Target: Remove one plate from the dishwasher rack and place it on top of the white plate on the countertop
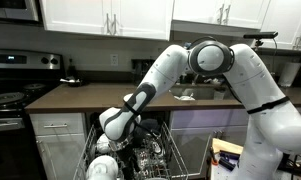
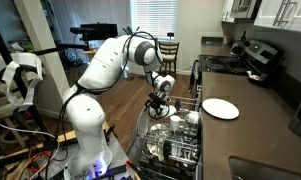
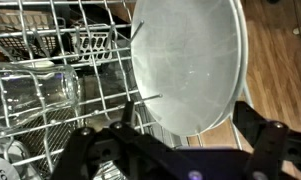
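Wrist view: the gripper (image 3: 172, 150) is hanging over the rack (image 3: 50, 50) with its jaws spread wide. One dark finger (image 3: 85, 150) is showing at lower left of the frame and the other at lower right. Nothing is being pinched, and no contact with any dish is visible.

The racked plate (image 3: 185, 65) is filling the centre of the frame. It is standing on edge between tines, and it is showing the camera a flat face rather than a thin rim. A clear glass (image 3: 45, 90) is sitting in the wire at mid left, near the plate's slot.

Exterior views: the arm is bending down from counter height into the open dishwasher. The gripper (image 1: 140, 135) is sitting low at centre among the dishes, just above the rack (image 1: 130, 165). From the opposite side, the gripper (image 2: 160, 108) is hovering at the far end of the rack (image 2: 175, 145).

The white plate (image 2: 220, 108) is lying flat on the countertop (image 2: 275, 135), right of centre, well apart from the gripper. Its top is bare, so the stacking spot is free.

Judgement:
- The step in hand looks like lining up for the grasp; no lift is under way.
- The wide spread is probably there to let the fingers straddle the rim.
- A pull straight up along the tines seems safest.
- A sideways tug could catch the wire or knock the glass.
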You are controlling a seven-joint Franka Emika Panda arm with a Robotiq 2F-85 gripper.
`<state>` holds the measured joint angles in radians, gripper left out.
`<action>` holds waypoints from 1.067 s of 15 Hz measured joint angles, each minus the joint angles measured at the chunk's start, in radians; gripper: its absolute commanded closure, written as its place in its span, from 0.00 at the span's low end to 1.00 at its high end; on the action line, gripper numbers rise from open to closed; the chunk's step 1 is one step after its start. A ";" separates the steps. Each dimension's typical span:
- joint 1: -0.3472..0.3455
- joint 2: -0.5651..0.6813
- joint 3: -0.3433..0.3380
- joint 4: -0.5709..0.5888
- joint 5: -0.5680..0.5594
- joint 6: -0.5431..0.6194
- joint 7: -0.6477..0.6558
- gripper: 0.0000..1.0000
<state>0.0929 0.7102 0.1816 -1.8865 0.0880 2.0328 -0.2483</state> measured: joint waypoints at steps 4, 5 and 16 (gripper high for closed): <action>0.000 0.002 -0.003 0.000 0.000 -0.012 0.000 0.00; 0.000 0.002 -0.004 0.000 0.000 -0.016 0.000 0.00; 0.001 0.003 -0.021 0.001 -0.001 -0.039 0.002 0.11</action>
<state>0.0940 0.7135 0.1605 -1.8853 0.0871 1.9943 -0.2459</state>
